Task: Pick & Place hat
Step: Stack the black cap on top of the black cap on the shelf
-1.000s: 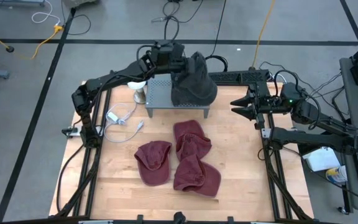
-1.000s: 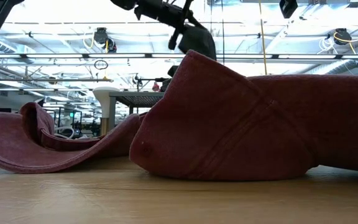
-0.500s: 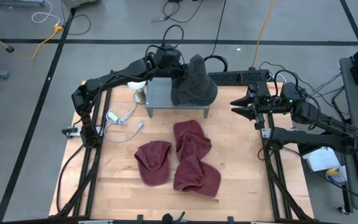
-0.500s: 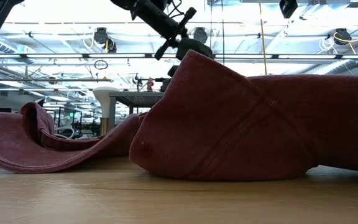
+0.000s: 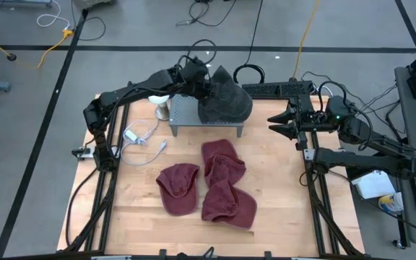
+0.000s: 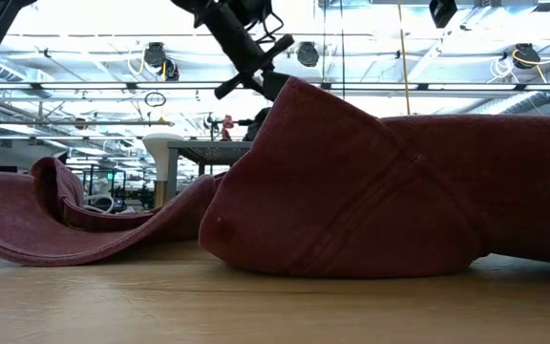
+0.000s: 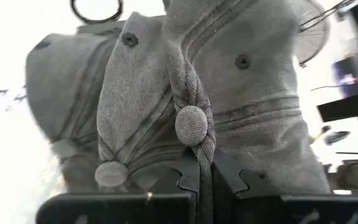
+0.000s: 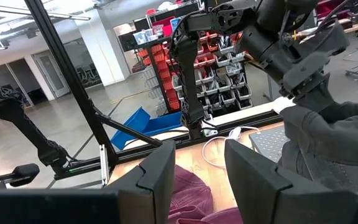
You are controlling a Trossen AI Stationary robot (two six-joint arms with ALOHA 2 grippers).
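Left gripper point(image 5: 206, 85) pinching the grey hat point(image 5: 226, 101) at the far edge of the table point(image 5: 143, 209); right gripper point(image 5: 276, 124) idle, fingers spread, at the right edge.

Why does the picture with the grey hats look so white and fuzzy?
In the left wrist view, bright light behind washes the background white, and the grey hats sit so near the left hand that edges blur. The low view has glaring ceiling lights too.

A workshop hall: red parts bins point(image 8: 213, 74) on shelving, bare ceiling ducts point(image 6: 84, 91).
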